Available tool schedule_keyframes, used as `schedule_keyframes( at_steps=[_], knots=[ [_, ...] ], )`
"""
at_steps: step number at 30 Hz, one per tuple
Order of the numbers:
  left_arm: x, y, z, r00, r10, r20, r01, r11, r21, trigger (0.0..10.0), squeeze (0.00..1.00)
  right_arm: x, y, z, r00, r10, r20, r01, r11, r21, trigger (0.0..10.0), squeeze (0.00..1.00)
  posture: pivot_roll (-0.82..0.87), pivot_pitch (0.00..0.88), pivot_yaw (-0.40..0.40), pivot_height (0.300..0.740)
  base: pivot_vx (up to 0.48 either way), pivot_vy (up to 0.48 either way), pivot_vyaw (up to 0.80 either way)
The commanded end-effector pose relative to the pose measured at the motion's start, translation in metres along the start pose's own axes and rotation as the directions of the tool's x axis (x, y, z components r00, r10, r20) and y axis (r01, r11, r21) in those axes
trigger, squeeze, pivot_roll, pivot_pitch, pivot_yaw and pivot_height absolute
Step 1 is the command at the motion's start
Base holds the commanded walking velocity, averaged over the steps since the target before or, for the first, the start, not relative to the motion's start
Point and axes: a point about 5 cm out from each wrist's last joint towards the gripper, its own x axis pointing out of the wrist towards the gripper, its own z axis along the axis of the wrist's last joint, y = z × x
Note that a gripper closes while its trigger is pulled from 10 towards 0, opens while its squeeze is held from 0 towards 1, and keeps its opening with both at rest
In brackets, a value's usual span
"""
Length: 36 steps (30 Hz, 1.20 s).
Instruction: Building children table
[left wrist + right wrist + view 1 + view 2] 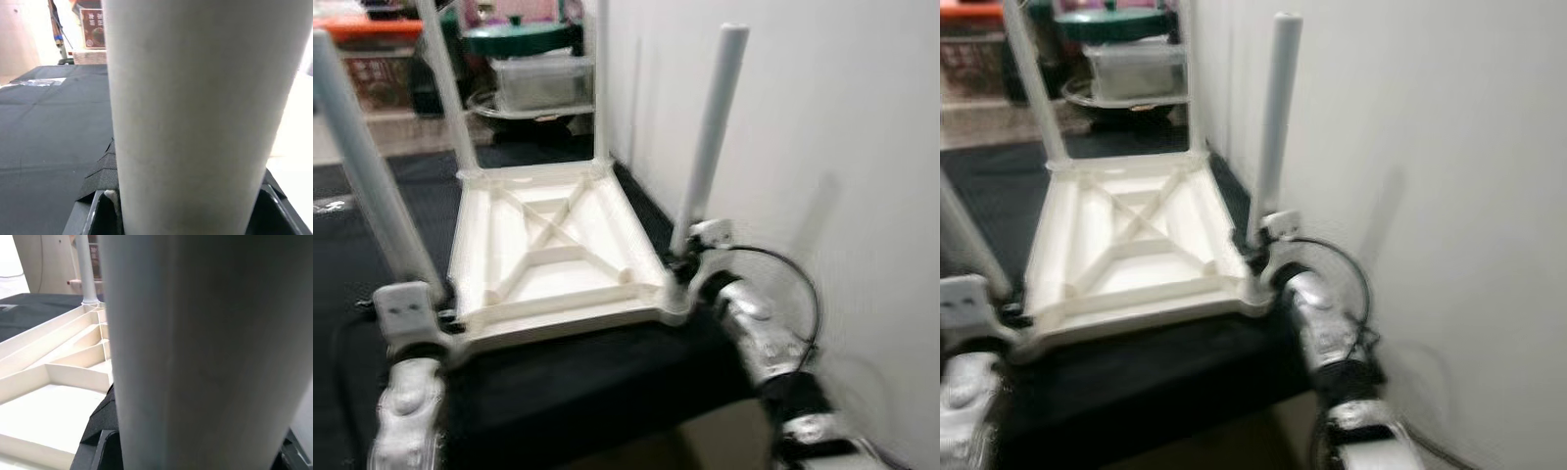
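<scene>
Head view: bin, contents unclear.

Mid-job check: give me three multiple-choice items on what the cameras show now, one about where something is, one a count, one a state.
1. Where does the white table top lie?
A. Upside down on the black cloth, beside the wall
B. Leaning upright against the wall
C. On a shelf

2. How many white legs stand up from it?
A. Two
B. Three
C. Four

3. What is the right gripper doing?
A. Hanging idle
B. Closed around the near right leg, low by its corner
C. Pressing on the cloth

Answers:
1 A: its ribbed underside faces up on the black cloth.
2 C: one leg rises at each corner.
3 B: the near right leg sits between its fingers; the left gripper grips the near left leg likewise.
</scene>
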Motion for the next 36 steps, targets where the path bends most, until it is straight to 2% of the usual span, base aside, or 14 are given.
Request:
schedule_keyframes(
  at_steps=[1,4,7,20,31,34,36],
  knots=[
    [0.001,-0.003,0.002,1.000,-0.022,0.008,0.022,1.000,-0.001,10.0,0.00,0.006,0.014,0.001,0.998,0.060,0.000,-0.060,0.998,-0.025,10.0,0.00,0.05,0.000,-0.085,0.740,0.000,0.439,0.80],
    [0.001,-0.004,0.003,1.000,-0.024,0.009,0.024,1.000,-0.002,10.0,0.00,0.005,0.013,0.003,0.998,0.050,0.024,-0.051,0.998,0.024,10.0,0.00,0.05,0.000,-0.086,0.740,0.000,0.439,0.80],
    [0.001,-0.004,0.003,1.000,-0.025,0.009,0.025,1.000,-0.003,10.0,0.00,0.006,0.012,0.003,0.999,0.052,0.007,-0.052,0.999,0.003,10.0,0.00,0.05,0.000,-0.086,0.740,0.000,0.435,0.00],
    [0.002,-0.007,0.004,0.999,-0.033,0.014,0.033,0.999,-0.002,10.0,0.00,0.005,0.017,0.003,0.996,0.090,0.014,-0.090,0.996,-0.025,10.0,0.00,0.06,0.000,-0.084,0.740,0.000,0.402,0.80],
    [0.000,-0.012,0.005,0.998,-0.049,0.030,0.048,0.999,0.020,10.0,0.00,0.006,0.014,0.004,0.996,0.089,0.020,-0.089,0.996,-0.003,10.0,0.00,0.06,0.000,-0.082,0.740,0.000,0.000,0.07],
    [-0.002,-0.017,0.004,0.998,-0.057,0.030,0.056,0.998,0.042,10.0,0.00,0.006,0.013,0.005,0.994,0.105,0.028,-0.105,0.994,-0.004,10.0,0.00,0.07,0.000,-0.080,0.740,0.000,0.000,0.00],
    [-0.004,-0.019,0.003,0.999,-0.026,0.025,0.024,0.996,0.080,10.0,0.00,0.005,0.015,0.008,0.987,0.158,0.044,-0.157,0.987,-0.013,10.0,0.00,0.07,0.000,-0.078,0.740,0.000,0.000,0.00]
  ],
)
